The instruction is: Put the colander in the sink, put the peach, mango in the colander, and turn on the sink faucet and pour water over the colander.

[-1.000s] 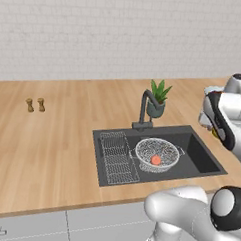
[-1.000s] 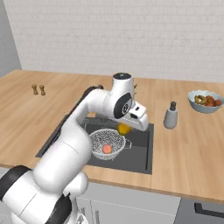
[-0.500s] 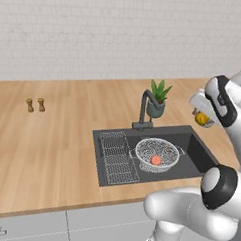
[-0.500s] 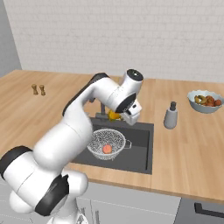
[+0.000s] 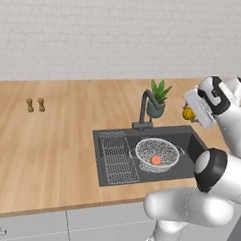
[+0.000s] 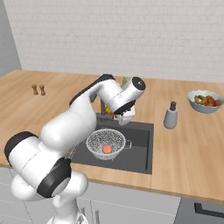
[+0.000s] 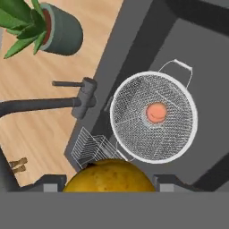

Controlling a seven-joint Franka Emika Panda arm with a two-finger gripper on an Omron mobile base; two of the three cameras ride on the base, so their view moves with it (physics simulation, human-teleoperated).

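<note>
The fingers (image 7: 109, 185) pinch the mango (image 7: 109, 176) at the bottom centre of the hand view; in the left base view it shows as a yellow spot at right, above the sink (image 5: 189, 138). The colander (image 7: 153, 117) sits in the sink right of centre with the peach (image 7: 157, 112) near its middle. To do this step well, carry the mango over the colander's open mesh, a little off the peach, clear of the faucet (image 7: 67, 103) at left, lower inside the rim, then let go so it settles rather than bounces out
</note>
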